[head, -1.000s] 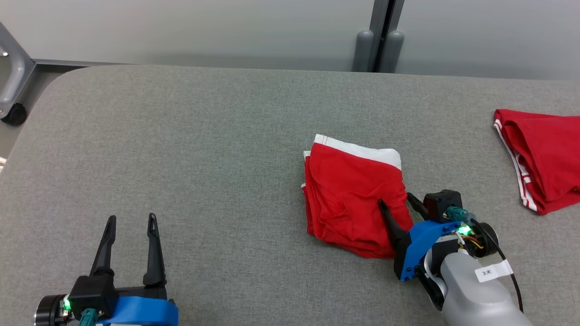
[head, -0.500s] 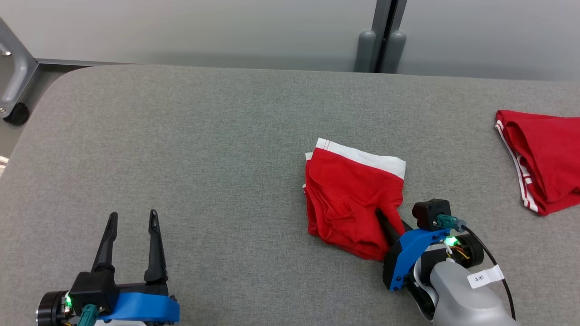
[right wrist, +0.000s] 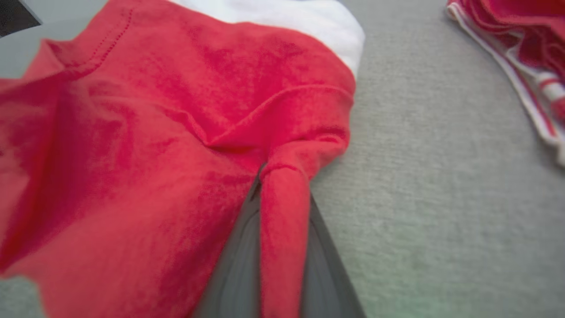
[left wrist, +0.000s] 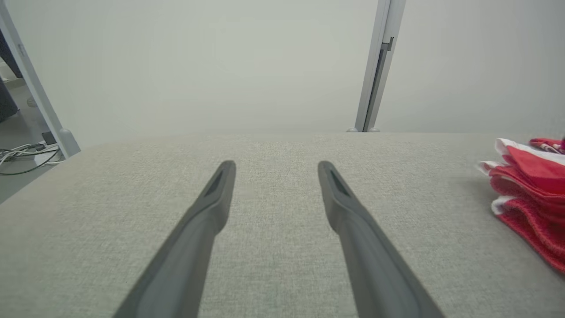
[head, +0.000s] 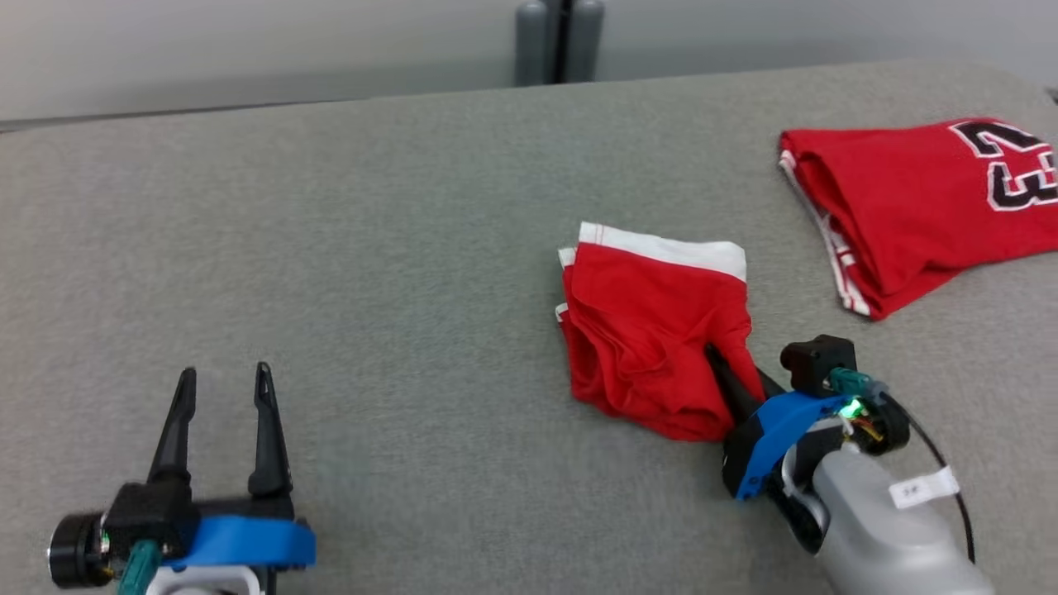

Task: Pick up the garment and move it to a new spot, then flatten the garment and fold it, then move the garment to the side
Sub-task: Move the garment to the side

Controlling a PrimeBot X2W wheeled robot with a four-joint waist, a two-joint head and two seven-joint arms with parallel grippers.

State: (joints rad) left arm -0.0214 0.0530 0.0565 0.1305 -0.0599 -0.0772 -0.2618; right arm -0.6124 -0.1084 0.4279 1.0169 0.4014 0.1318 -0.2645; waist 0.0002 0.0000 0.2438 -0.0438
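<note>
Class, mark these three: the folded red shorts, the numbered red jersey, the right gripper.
folded red shorts [head: 645, 330], head view, red front panel
numbered red jersey [head: 909, 190], head view, plain red middle
right gripper [right wrist: 284, 185], right wrist view, between fingertips pinching the shorts

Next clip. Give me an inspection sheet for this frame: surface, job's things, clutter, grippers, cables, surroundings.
Surface: grey fabric table.
Job's things: folded red shorts, white waistband, right of centre.
Clutter: red jersey numbered 23, far right, apart from shorts.
Grippers: left gripper open over bare table; right gripper shut on shorts' near edge.
Cables: black cable by right gripper; loose cables on floor, left.
Surroundings: pale wall, grey post behind table.
</note>
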